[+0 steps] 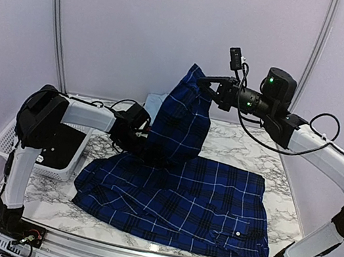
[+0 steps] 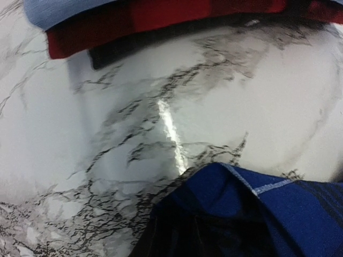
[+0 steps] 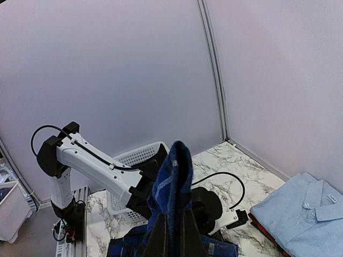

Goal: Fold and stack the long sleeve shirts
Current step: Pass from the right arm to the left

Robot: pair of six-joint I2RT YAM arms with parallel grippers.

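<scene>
Two shirts [image 3: 300,209] sit stacked far back. My right gripper [image 1: 211,89] pinches part of the middle navy shirt [image 1: 200,197] up high. My left gripper [image 1: 137,137] hides in cloth, so I can't tell. Next, I think, fold it over flat.

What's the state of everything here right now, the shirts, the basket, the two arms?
Navy plaid shirt, spread on the table, one part lifted high.
Light blue shirt, folded, lying on the red one.
Red plaid shirt, lying underneath it.
Basket, upright.
Right arm, raised, jaws shut on the navy plaid shirt.
Left arm, low at the shirt, jaws hidden by cloth.
</scene>
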